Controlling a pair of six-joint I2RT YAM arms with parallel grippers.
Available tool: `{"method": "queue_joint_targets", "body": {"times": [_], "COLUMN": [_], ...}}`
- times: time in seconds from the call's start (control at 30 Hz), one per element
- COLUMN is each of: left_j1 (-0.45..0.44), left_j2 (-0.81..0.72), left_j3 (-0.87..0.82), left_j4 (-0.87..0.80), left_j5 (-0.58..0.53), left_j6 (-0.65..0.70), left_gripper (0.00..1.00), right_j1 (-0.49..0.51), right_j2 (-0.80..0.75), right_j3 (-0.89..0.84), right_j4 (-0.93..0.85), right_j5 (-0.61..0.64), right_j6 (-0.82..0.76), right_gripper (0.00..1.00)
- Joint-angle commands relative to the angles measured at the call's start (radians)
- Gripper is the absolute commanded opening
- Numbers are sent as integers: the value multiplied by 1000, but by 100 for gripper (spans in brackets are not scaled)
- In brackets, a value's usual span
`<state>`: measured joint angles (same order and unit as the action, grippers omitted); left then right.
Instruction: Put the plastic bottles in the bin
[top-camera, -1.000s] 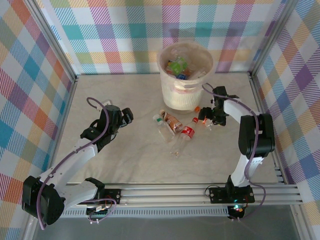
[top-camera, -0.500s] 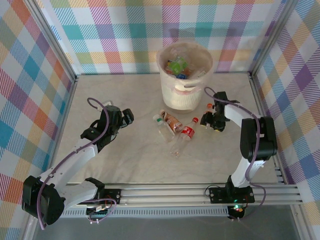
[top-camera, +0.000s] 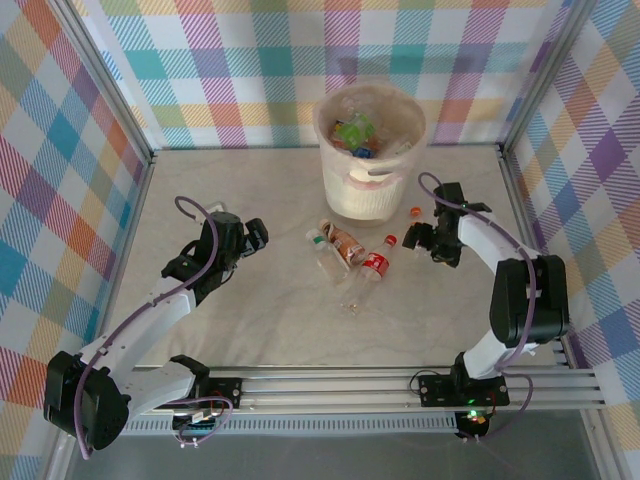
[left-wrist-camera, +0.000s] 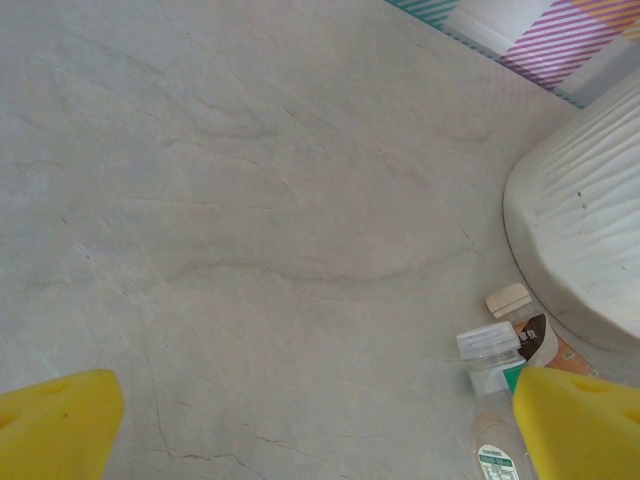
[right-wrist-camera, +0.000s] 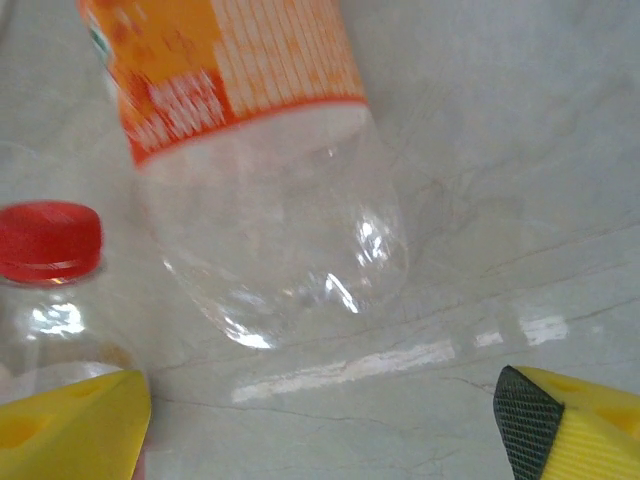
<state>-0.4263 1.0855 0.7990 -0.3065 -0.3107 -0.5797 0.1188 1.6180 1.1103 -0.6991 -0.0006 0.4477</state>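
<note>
Covering the whole floor of the cell is a pale grey table (top-camera: 260, 320) with faint marble veins, closed in on three sides by walls (top-camera: 200, 70) of bright checked cloth, with a metal rail (top-camera: 380, 385) along the near edge. The bin (top-camera: 371, 205) stands at the back of the table, against the far wall, and several bottles (top-camera: 355, 132) lie inside it. More bottles (top-camera: 350, 258) lie on their sides in a loose cluster just in front of the bin. The left claw (top-camera: 255, 235) sits well to the left of the bin and in front of it, its yellow fingers (left-wrist-camera: 60, 425) spread wide over bare table, with the bin's ribbed wall (left-wrist-camera: 585, 230) and two of the bottles (left-wrist-camera: 490, 352) ahead of it. The right claw (top-camera: 425, 240) is in front of the bin and to its right, low over the table, its fingers (right-wrist-camera: 70, 420) spread apart and pinching nothing. Just ahead of it lie an orange-labelled bottle (right-wrist-camera: 270, 190) and, beside that, a red-capped bottle (right-wrist-camera: 50, 265).
</note>
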Motion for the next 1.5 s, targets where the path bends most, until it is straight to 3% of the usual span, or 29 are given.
{"method": "queue_joint_targets", "body": {"times": [0.0, 0.37, 0.77, 1.17, 1.47], "left_j1": [20, 20, 21, 21, 21], "left_j2": [-7, -10, -12, -18, -26], "left_j3": [-7, -8, -8, -3, -3], "left_j4": [20, 20, 20, 20, 17], "left_j5": [6, 9, 11, -1, -3], "left_j6": [-6, -6, -5, 2, 3], "left_gripper": [100, 100, 100, 100, 100], "right_j1": [-14, -37, -42, -46, -45], "right_j2": [50, 264, 368, 301, 140], "right_j3": [100, 306, 339, 234, 111], "right_j4": [-25, -20, 1, 38, 36], "right_j5": [33, 1, -32, -31, 15], "right_j6": [-43, -93, -99, -70, -23], "right_gripper": [92, 89, 77, 60, 51]}}
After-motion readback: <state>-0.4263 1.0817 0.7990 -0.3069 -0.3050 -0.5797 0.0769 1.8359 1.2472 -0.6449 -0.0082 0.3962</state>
